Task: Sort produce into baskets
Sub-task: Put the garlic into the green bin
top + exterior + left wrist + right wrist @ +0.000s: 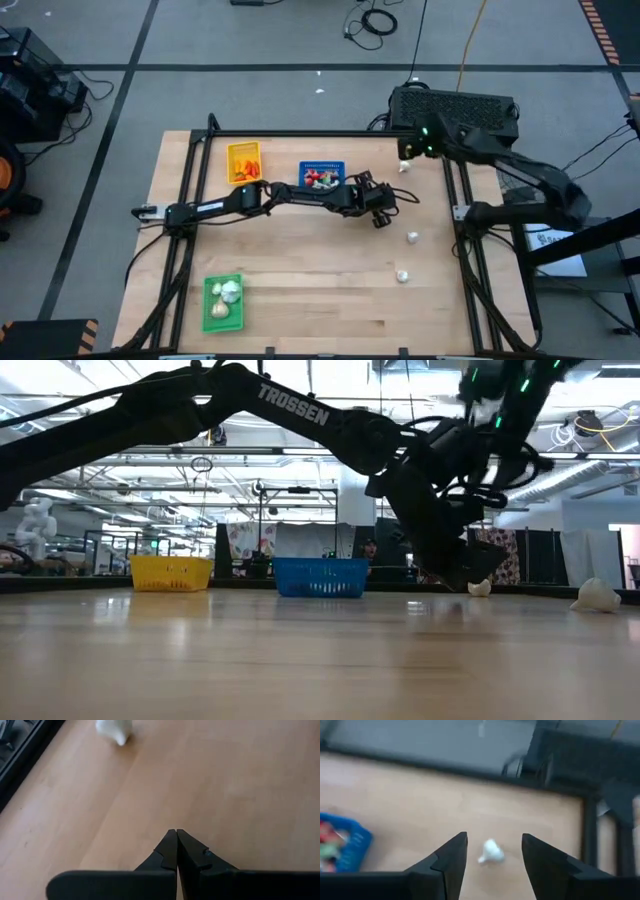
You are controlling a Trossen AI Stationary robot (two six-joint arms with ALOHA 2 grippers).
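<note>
Three baskets stand on the wooden table. The yellow basket [244, 160] holds orange pieces, the blue basket [322, 175] red-and-white ones, and the green basket [222, 301] at the near left holds garlic bulbs. Three loose garlic bulbs [405, 167] [412, 237] [402, 275] lie on the table's right part. My left gripper [176, 834] is shut with nothing in it, low over bare wood right of the blue basket. My right gripper [494, 842] hangs open above the far-right garlic bulb [491, 851] and touches nothing.
A black metal frame [455, 200] runs along the table's far and side edges. A dark box [455, 108] stands behind the far right corner. Bare wood lies between the green basket and the loose bulbs. In the low view the yellow basket [170, 572] and blue basket [320, 576] stand far back.
</note>
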